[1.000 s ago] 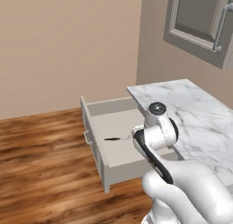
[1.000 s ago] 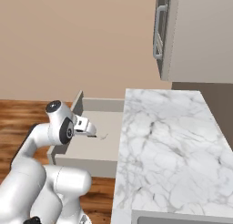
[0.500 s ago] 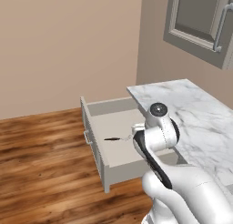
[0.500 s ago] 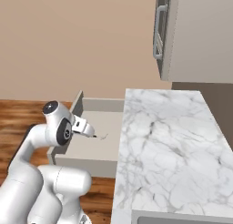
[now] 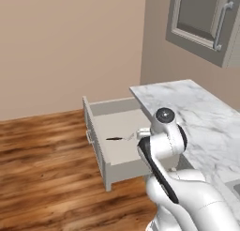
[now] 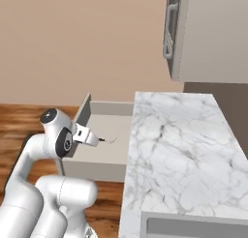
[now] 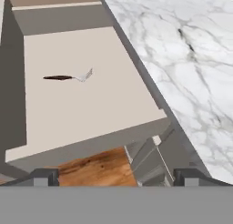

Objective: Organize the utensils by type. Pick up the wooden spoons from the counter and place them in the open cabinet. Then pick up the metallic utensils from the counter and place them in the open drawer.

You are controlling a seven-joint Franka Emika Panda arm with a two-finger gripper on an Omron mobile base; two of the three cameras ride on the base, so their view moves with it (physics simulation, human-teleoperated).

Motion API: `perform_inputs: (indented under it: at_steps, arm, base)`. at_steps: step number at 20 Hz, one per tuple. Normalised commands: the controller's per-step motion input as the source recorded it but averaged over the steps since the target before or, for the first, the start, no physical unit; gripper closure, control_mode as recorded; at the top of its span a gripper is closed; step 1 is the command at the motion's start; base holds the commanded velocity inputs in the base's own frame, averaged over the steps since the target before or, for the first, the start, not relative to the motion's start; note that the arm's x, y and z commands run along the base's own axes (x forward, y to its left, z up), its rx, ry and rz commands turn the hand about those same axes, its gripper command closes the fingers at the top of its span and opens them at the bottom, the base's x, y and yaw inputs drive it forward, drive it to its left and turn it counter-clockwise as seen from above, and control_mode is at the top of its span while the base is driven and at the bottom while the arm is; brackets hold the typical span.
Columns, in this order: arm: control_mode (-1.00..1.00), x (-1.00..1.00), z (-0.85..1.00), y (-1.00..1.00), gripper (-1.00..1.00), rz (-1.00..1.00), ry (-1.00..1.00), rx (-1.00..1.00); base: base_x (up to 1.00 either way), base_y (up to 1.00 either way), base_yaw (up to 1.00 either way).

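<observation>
Lying in the drawer: the slim dark-handled utensil (image 5: 119, 138) (image 7: 68, 77) rests flat on the floor of the open drawer (image 5: 96, 141) (image 7: 91, 114), nearer the back than the front.
What changed: the utensil is in the same spot as a second ago. The arm has slid back a tiny bit.
Gripper: the gripper (image 6: 100, 140) (image 7: 116, 176) hangs above the front of the drawer. Its jaws are spread as wide as they go, with nothing between them.
What that means: I think this utensil is put away, and the hand is free for the next job.
Utensil shape: thin as a stick, with a dark brown handle and a small pale metal end. It is too small to say what kind of end.
Drawer: wide and shallow, with light grey walls and a smooth pale bottom.
Counter: the counter (image 5: 201, 112) (image 6: 179, 145) (image 7: 182, 45) is flat white marble with grey wiggly lines. It sits just beside the drawer.
Floor: brown wood planks (image 5: 42, 169), a bit shiny.
</observation>
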Motion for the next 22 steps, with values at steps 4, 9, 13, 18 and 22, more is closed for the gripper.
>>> perform_inputs:
  at_steps: [4, 9, 13, 18, 22]
  arm:
    - [1.0, 0.0, 0.0, 0.0, -1.0, 0.0, 0.0, 0.0]
    - [1.0, 0.0, 0.0, 0.0, -1.0, 0.0, 0.0, 0.0]
    - [1.0, 0.0, 0.0, 0.0, -1.0, 0.0, 0.0, 0.0]
    - [1.0, 0.0, 0.0, 0.0, -1.0, 0.0, 0.0, 0.0]
    - [1.0, 0.0, 0.0, 0.0, -1.0, 0.0, 0.0, 0.0]
  base:
    - [-0.63, 0.31, 0.13]
    - [-0.06, 0.54, 0.49]
    - [0.0, 0.57, 0.62]
    - [0.0, 0.59, 0.68]
    - [0.0, 0.56, 0.65]
